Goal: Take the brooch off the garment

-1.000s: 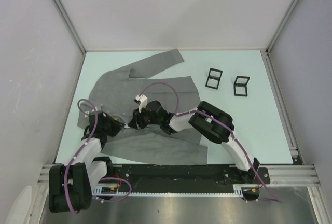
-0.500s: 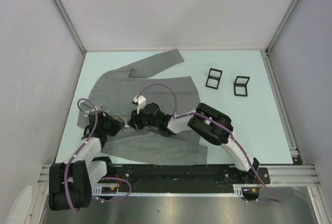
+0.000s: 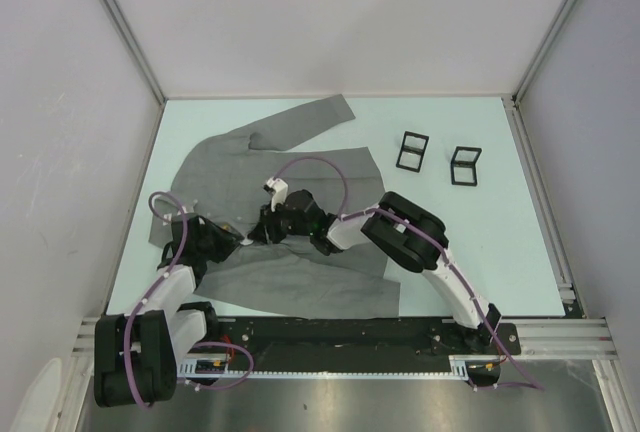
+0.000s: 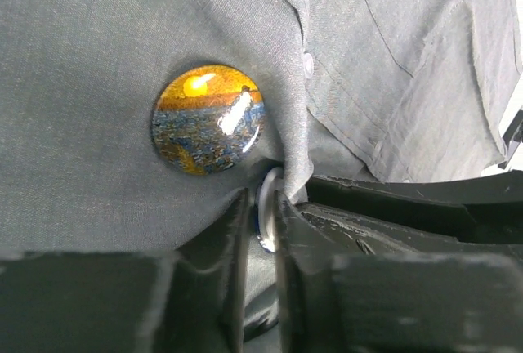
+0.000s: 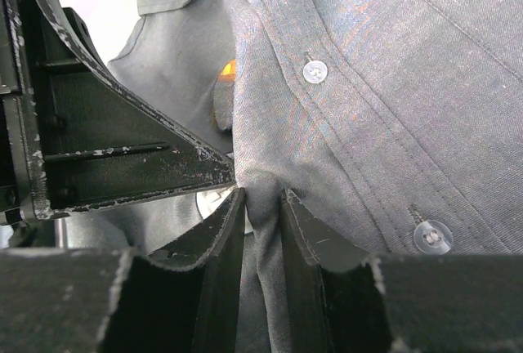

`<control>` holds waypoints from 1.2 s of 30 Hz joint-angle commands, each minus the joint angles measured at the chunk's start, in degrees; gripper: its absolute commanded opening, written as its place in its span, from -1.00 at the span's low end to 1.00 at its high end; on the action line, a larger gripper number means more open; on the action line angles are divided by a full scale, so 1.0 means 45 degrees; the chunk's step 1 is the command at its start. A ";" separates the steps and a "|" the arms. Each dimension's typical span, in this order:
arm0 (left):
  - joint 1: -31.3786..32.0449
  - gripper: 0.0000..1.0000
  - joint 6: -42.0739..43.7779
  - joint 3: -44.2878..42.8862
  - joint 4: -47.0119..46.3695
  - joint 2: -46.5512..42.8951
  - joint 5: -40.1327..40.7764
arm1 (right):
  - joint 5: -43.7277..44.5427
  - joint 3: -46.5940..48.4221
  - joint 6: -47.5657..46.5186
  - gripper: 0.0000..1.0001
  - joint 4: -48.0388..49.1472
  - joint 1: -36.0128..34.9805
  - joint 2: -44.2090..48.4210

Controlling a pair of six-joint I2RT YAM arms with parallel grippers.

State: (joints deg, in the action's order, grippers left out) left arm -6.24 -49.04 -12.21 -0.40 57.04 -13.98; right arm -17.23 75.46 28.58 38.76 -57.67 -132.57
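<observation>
- The left gripper point(image 4: 262, 203) lies on the left half of the garment point(image 3: 215, 167). A silvery disc edge point(image 4: 265, 237) and a cloth fold sit in its narrow gap; I cannot tell whether it clenches them.
- The brooch point(image 4: 208, 118), round with an orange-and-blue picture, sits on the grey cloth just beyond that gripper.
- The right gripper point(image 5: 261, 206) is grasping a fold of the garment near a pale button point(image 5: 314, 69).
- A black frame point(image 3: 411, 149) and a second black frame point(image 3: 465, 164) stand on the worktop point(image 3: 480, 242), right of the garment.

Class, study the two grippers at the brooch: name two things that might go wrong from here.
The right gripper pinches a garment fold, so pulling may strain cloth. The left gripper barely flanks a silvery piece below the brooch; it could slip out.
</observation>
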 commanded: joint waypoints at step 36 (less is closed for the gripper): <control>0.0078 -0.99 0.0272 0.0154 0.0520 -0.0292 0.0098 | 0.1896 0.2020 -0.0276 -0.24 -0.6153 -0.0056 -0.0012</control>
State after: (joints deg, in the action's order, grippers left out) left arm -6.13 -48.03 -12.19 0.01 55.70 -13.89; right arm -12.12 83.83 30.94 17.41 -58.48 -129.99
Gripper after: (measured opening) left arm 0.014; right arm 0.380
